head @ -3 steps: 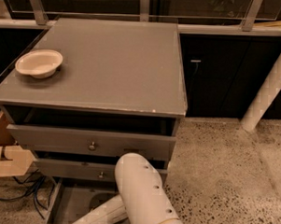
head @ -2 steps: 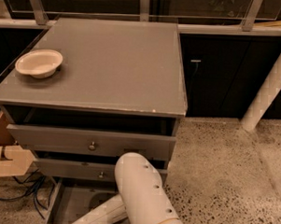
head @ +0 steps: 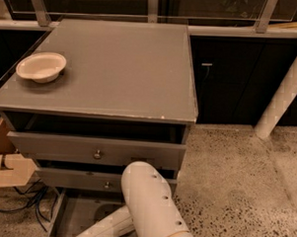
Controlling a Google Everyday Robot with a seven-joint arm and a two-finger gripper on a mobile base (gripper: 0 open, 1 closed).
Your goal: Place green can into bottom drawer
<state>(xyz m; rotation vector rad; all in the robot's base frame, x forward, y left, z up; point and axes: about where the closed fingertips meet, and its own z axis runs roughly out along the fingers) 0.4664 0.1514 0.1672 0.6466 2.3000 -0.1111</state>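
The grey cabinet (head: 106, 64) fills the middle of the camera view. Its bottom drawer (head: 80, 214) is pulled out at the lower edge, showing part of a flat grey floor. My white arm (head: 149, 204) bends in front of the cabinet, and its forearm (head: 106, 227) slants down-left over the drawer. The gripper is out of view past the bottom edge of the picture. The green can is hidden or out of view.
A cream bowl (head: 41, 66) sits on the cabinet top at the left. The two upper drawers with round knobs (head: 97, 154) stand slightly open. A wooden piece (head: 8, 168) and cables (head: 21, 204) lie left of the cabinet. A white post (head: 283, 96) leans at the right.
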